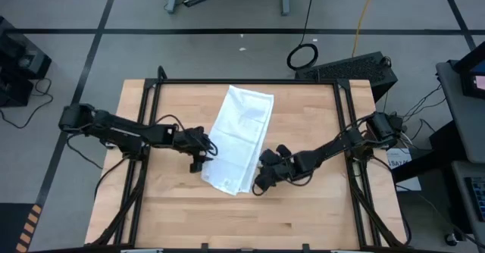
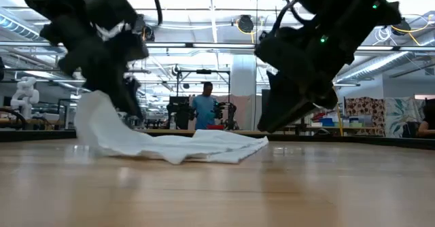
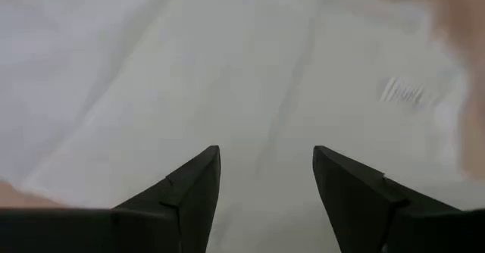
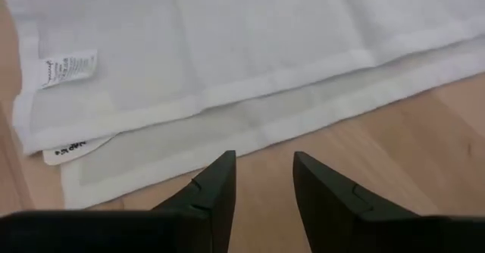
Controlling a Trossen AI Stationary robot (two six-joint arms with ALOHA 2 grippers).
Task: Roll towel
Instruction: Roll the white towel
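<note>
A pale wooden table (image 1: 303,207) is sitting inside a dark metal frame (image 1: 242,82) that is running along its edges. The only thing lying on the boards is a white towel (image 1: 241,135), folded into a long strip and stretching slantwise from near the frame's far rail toward the table's middle. Its end farther from that rail is lifting off the wood on one side, and two small labels (image 4: 70,68) are showing there, possibly sewn-in tags.
</note>
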